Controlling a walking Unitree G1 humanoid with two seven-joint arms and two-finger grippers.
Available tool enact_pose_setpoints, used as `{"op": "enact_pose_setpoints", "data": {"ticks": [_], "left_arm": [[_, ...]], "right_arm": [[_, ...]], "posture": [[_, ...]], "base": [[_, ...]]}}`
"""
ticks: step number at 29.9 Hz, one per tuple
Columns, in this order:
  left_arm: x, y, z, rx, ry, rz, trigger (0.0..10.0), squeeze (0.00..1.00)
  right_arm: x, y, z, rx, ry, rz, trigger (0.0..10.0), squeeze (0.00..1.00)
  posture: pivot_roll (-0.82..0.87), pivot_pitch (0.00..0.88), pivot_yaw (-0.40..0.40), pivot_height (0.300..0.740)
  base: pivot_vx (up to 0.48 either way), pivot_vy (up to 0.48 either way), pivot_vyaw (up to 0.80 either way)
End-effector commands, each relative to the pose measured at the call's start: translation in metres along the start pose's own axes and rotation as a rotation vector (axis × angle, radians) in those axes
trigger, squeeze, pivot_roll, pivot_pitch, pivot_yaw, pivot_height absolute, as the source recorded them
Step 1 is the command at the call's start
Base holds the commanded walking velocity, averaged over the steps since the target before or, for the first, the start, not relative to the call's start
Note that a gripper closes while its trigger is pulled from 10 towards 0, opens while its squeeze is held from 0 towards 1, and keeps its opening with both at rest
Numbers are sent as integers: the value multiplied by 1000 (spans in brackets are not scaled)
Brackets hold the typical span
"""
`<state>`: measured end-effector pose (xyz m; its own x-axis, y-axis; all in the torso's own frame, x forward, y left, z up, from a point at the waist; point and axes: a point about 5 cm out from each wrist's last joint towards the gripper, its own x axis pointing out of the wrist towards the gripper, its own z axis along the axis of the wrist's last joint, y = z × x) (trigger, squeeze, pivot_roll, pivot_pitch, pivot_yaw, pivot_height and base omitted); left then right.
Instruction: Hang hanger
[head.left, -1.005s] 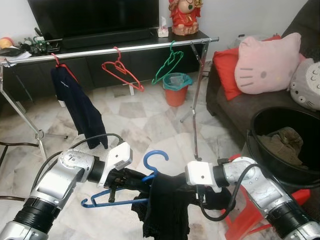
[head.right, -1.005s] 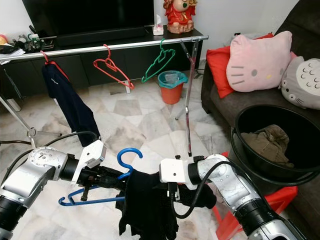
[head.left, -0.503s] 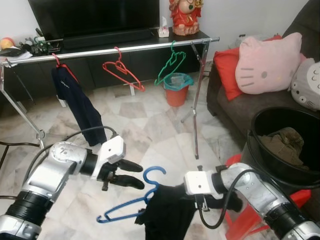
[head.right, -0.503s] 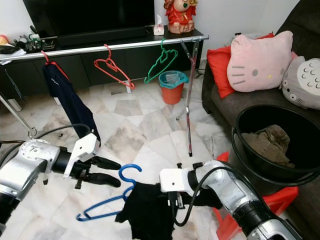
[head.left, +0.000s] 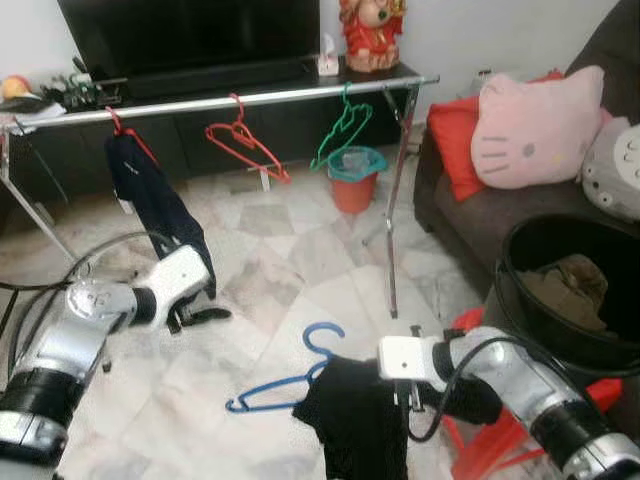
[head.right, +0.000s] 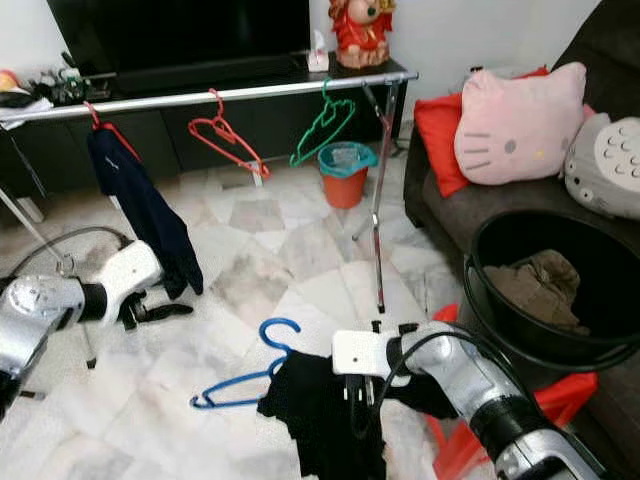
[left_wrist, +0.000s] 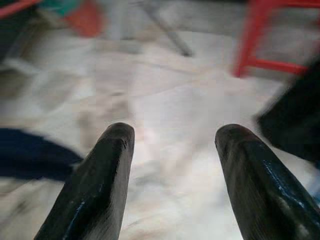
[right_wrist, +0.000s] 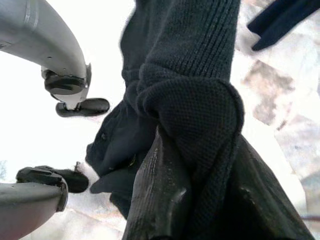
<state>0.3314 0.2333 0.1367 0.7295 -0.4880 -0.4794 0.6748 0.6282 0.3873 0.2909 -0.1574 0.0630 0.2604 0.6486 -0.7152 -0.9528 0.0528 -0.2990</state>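
A blue hanger (head.left: 283, 388) tilts low over the floor, its hook (head.left: 325, 337) pointing up and its right end tucked into a black knit garment (head.left: 358, 425). My right gripper (head.left: 408, 398) is shut on that garment (right_wrist: 190, 115), bunched between its fingers (right_wrist: 160, 205). My left gripper (head.left: 205, 316) is open and off to the left, apart from the hanger, with only floor between its fingers (left_wrist: 95, 195). At the back, a silver clothes rail (head.left: 220, 100) carries a red hanger (head.left: 245, 140), a green hanger (head.left: 340, 125) and a navy garment (head.left: 160, 210).
An orange bin with a teal liner (head.left: 353, 178) stands beyond the rail's right leg (head.left: 395, 210). On the right are a black basket (head.left: 570, 300) of clothes, a red stool (head.left: 490, 445) and a sofa with a pink pillow (head.left: 535, 125). A TV stand runs behind the rail.
My left gripper let go of the blue hanger, opened and drew back to the left. The hanger and the garment now hang from my right gripper.
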Motion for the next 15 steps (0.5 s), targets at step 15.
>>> {"op": "enact_pose_setpoints", "data": {"ticks": [15], "left_arm": [[-7,6,-71,-293,187,534,10000,0]], "right_arm": [[-15,-44,15,-23,-53,-222,0,0]], "posture": [[33,0,45,740]], "base": [[0,0,0]]}}
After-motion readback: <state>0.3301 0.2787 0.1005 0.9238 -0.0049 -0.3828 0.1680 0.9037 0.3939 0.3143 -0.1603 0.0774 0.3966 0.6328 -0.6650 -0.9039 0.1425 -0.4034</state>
